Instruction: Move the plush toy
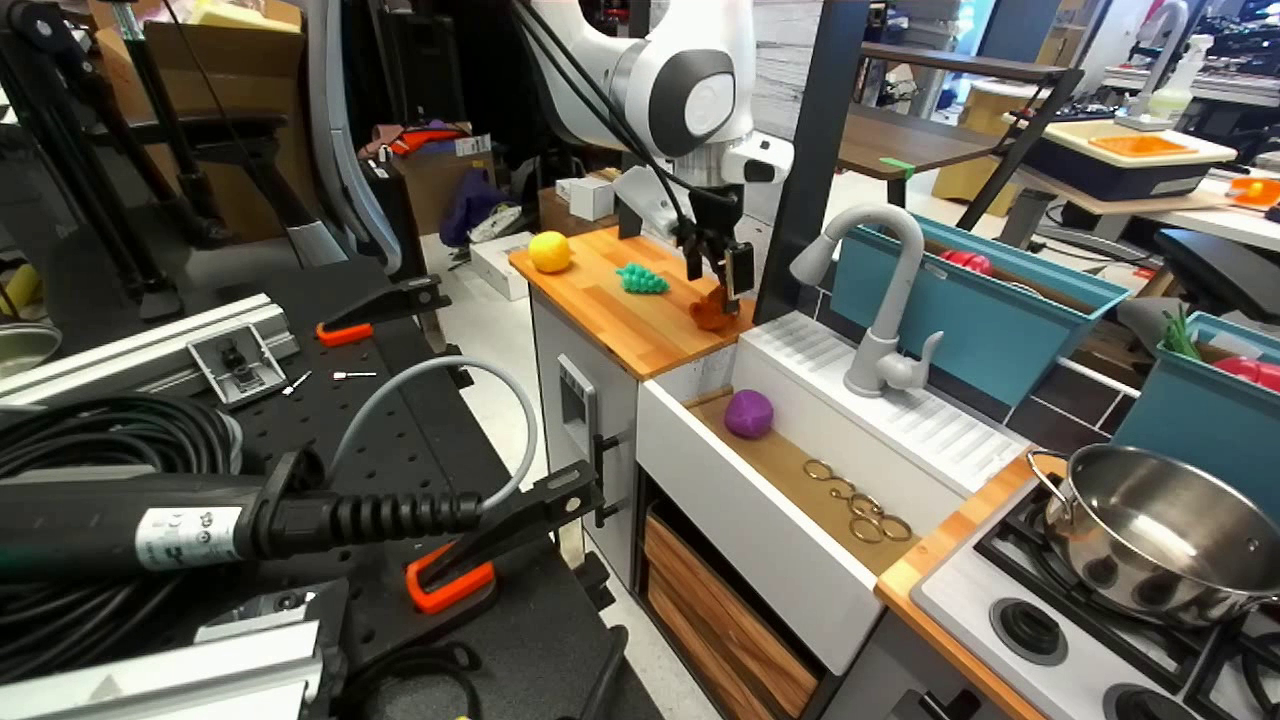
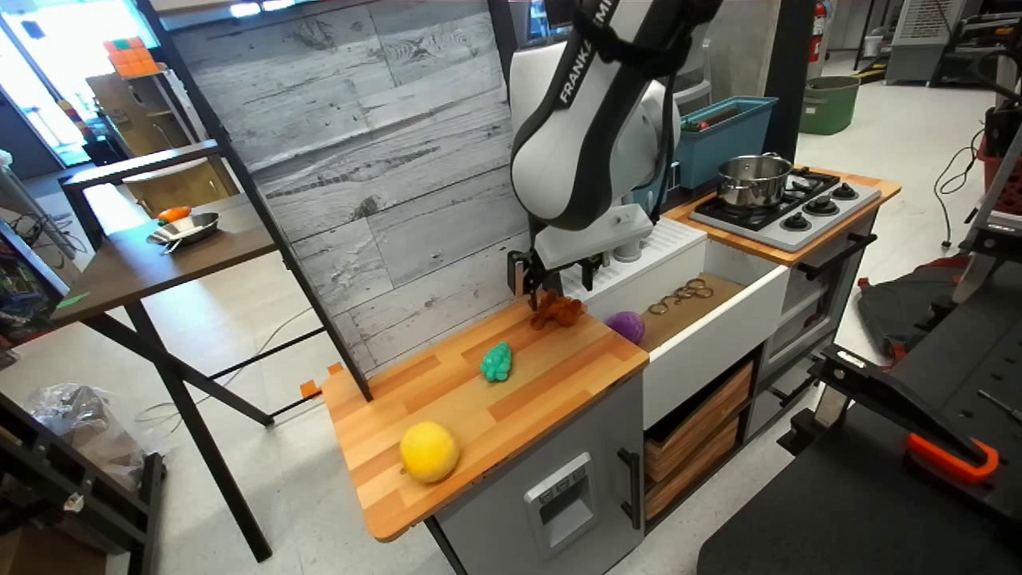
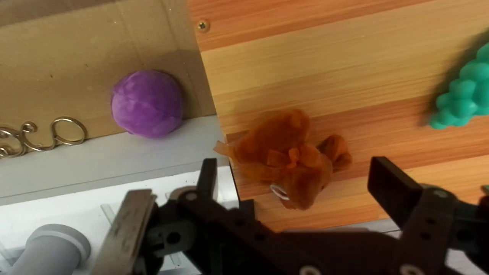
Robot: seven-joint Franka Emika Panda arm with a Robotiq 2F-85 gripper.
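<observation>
Plush toy [image 3: 280, 151], orange-brown and furry, lies on the wooden counter [image 3: 313, 72] just below the gripper [image 3: 294, 172], whose fingers stand well apart with nothing clasped between them; whether either one brushes the fur I cannot tell. It should prove light, soft and hard to damage, squashing under pressure rather than slipping, so I would squeeze across the thick body; the thin bow [image 3: 293, 157] would likely give a poor hold. Past one finger the counter ends at the sink [image 1: 750, 530], where the purple toy [image 3: 148, 103] and metal rings [image 3: 68, 131] lie, with the faucet [image 1: 896, 300] on its ledge; a nudge that way could tip the plush in. Past the opposite finger sits the green cluster [image 3: 468, 89], and farther out the yellow ball [image 2: 429, 452]. Near the hand stands the wall panel [image 2: 383, 200], so a straight lift seems wisest.
</observation>
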